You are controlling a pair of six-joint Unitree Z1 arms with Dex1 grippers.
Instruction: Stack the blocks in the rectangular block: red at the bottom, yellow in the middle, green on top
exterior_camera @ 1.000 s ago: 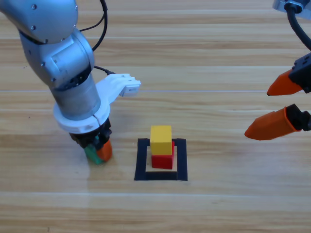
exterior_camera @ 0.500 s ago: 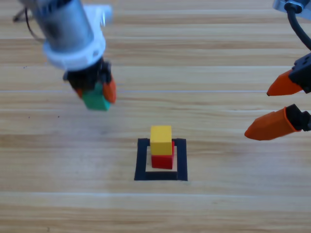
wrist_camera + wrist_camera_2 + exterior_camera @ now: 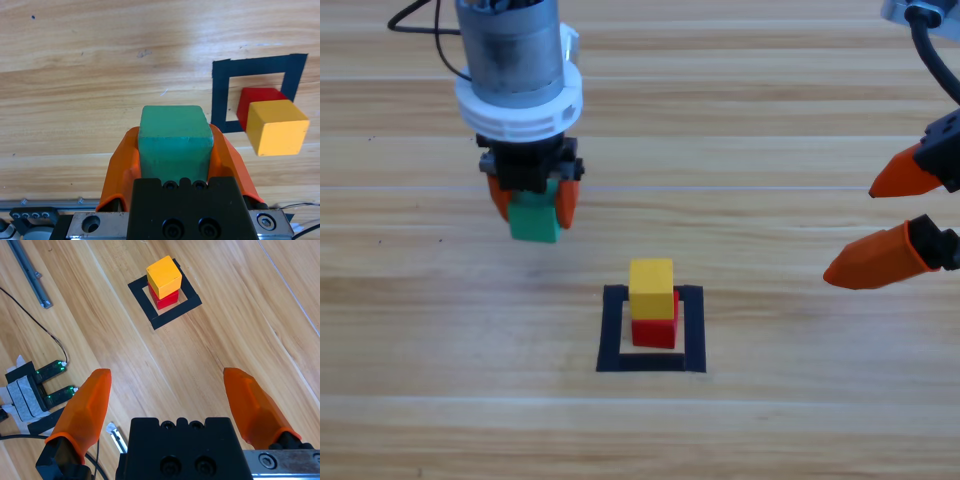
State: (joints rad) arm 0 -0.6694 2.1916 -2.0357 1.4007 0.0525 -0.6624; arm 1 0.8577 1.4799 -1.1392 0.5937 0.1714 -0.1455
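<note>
While my wooden table (image 3: 770, 120) fills the high view, I read the left gripper (image 3: 533, 205) raised above it, up and to the left of the flat black tape rectangle (image 3: 611, 330), its orange jaws clamped on the small teal-green cube (image 3: 534, 218). My right gripper (image 3: 880, 222) waits at the picture's right edge, jaws spread wide with nothing between them. Inside the tape outline sits the small red cube (image 3: 657, 331), and the small yellow cube (image 3: 651, 288) rests squarely on top of it.
</note>
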